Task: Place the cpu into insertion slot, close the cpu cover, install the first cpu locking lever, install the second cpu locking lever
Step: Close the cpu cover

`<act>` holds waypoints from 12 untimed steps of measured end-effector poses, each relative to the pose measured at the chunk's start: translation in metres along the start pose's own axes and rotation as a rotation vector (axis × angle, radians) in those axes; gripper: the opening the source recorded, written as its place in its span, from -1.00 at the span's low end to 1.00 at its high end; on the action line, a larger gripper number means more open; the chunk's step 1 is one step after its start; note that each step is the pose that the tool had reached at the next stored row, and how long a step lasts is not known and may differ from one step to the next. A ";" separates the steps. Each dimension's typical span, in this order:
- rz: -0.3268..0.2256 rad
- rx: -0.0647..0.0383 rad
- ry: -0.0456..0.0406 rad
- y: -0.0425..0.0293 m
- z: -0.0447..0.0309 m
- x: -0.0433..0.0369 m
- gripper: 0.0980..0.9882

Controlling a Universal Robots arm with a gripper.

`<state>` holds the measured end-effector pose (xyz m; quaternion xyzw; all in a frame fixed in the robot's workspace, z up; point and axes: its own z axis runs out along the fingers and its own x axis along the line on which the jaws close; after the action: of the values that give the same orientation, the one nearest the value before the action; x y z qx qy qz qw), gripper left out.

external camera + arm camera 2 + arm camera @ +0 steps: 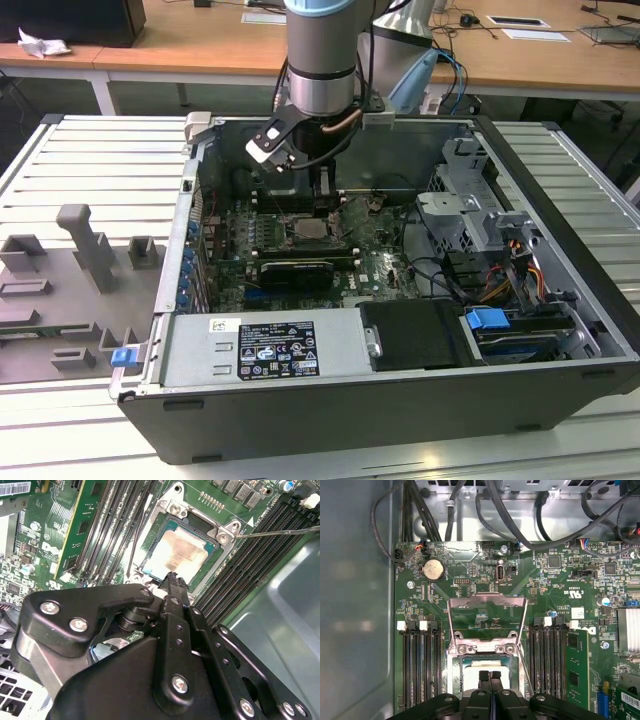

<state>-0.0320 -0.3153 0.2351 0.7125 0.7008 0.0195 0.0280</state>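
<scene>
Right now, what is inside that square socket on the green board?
The cpu lies in the insertion slot, its pale metal top showing. The gripper covers one edge of it, so that part is hidden. The cpu cover stands open.

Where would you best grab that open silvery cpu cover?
Probably by the free crossbar of the cpu cover, the edge farthest from its hinge at the insertion slot. Come from above: the thin frame stands tilted open, leaving that bar exposed.

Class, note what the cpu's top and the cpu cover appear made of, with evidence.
The cpu: apparently a metal top, matt pale silver, with a soft warm sheen. The cpu cover: probably thin sheet metal, bright silvery, glinting along its edges.
</scene>
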 end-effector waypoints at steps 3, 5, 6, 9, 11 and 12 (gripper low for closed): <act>0.000 0.000 -0.0014 0.0000 -0.0009 0.0001 -0.98; 0.000 0.000 -0.0024 0.0001 -0.0013 0.0001 -0.98; 0.000 0.000 -0.0041 0.0001 -0.0019 0.0001 -0.98; 0.000 0.000 -0.0074 0.0002 -0.0030 0.0002 -0.98; -0.001 0.000 -0.0081 0.0002 -0.0032 0.0002 -0.98; -0.001 0.000 -0.0085 0.0002 -0.0033 0.0002 -0.98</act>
<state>-0.0320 -0.3151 0.2384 0.7124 0.7009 0.0165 0.0311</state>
